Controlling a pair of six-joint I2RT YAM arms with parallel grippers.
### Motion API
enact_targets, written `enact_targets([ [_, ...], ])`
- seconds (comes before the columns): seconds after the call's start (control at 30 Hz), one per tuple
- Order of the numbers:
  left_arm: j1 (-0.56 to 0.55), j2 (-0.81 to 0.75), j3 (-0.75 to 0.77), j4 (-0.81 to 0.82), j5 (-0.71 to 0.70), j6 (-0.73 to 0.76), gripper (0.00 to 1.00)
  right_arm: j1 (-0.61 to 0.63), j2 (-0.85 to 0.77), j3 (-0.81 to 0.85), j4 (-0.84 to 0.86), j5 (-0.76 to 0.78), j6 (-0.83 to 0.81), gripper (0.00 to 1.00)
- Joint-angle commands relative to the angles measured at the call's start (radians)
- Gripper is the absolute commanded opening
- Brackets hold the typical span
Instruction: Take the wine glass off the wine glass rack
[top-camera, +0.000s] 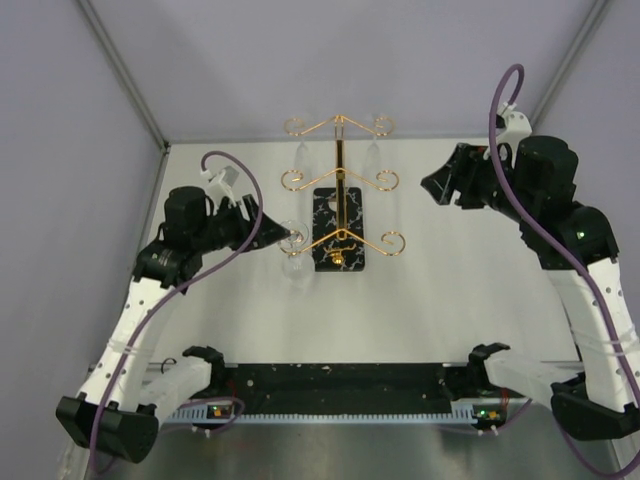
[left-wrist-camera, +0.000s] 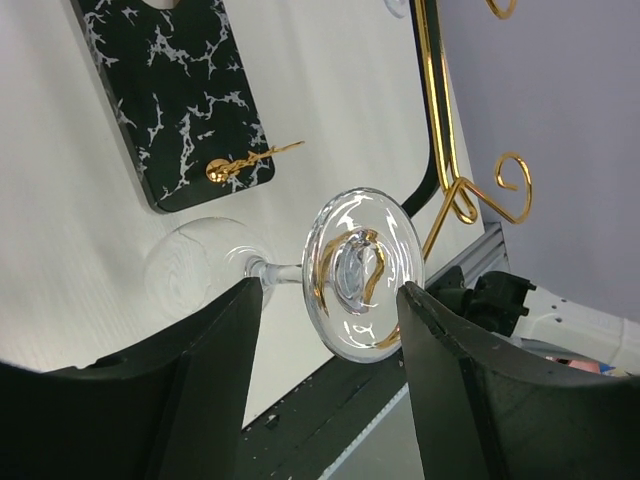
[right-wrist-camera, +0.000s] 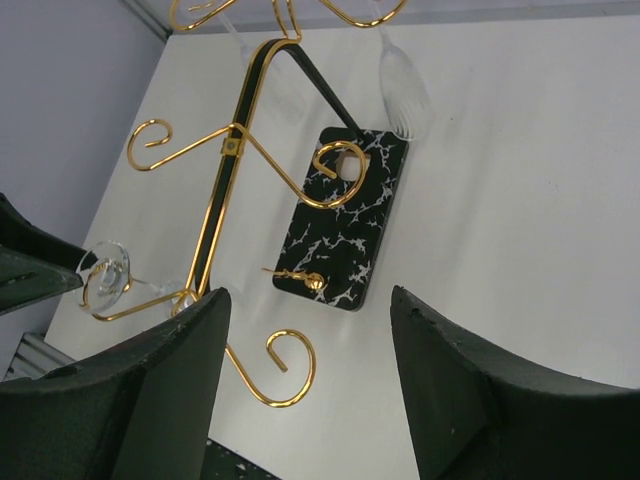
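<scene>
On the table (top-camera: 450, 300) the rack (top-camera: 340, 190) stands in the middle, between the two arms. The left gripper (left-wrist-camera: 330, 295) is the nearer one. It is at the near-left scroll of the rack, jaws apart and holding nothing. The right gripper (right-wrist-camera: 308, 300) is part open, empty, and well apart on the other side. The glass (left-wrist-camera: 362, 270) hangs from that scroll, not yet off. In the left wrist view its foot lies in the gap between the fingers (left-wrist-camera: 200, 380), and its long axis runs across the gap, with the bowl toward the left finger. I cannot tell whether a finger touches the glass, nor how deep the foot sits. From above, the clear glass is hard to make out.
</scene>
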Motion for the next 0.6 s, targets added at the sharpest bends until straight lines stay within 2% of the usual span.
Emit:
enact_targets([
  [0.0,0.022,-0.041,-0.015,0.081,0.087,-0.026,0.62,0.018,-0.008,-0.006,0.047,0.001,0.0,0.65],
  [0.57,0.038,-0.052,-0.024,0.166,0.198,-0.1,0.62,0.027,-0.019,-0.06,0.062,0.018,-0.001,0.65],
])
